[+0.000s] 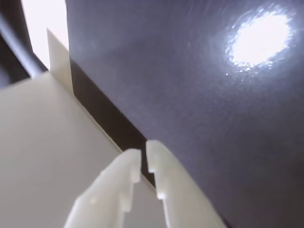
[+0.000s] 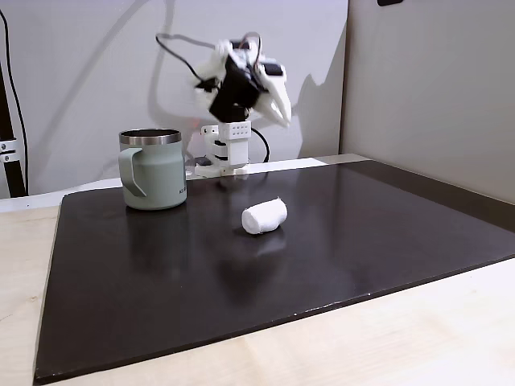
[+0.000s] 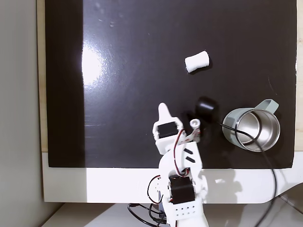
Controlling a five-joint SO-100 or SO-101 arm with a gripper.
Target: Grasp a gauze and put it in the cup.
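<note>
The dark mat (image 3: 118, 71) on my desk (image 2: 451, 338) spreads wide below me. The cup (image 3: 251, 128) stands off to my hand's right in a fixed view from above, upright and with nothing in it. The gauze (image 3: 197, 61) lies on its side on the mat, ahead of my hand and well apart from it. My hand (image 1: 144, 156) is raised, nearly closed, holding nothing. I judge I'm at the approach: next I must open, reach forward and descend over the roll.

A dark glossy mat (image 2: 241, 281) is laid on a pale wooden table (image 2: 386, 346). The gauze (image 2: 265, 216) and the cup (image 2: 153, 170) are set apart on it.
</note>
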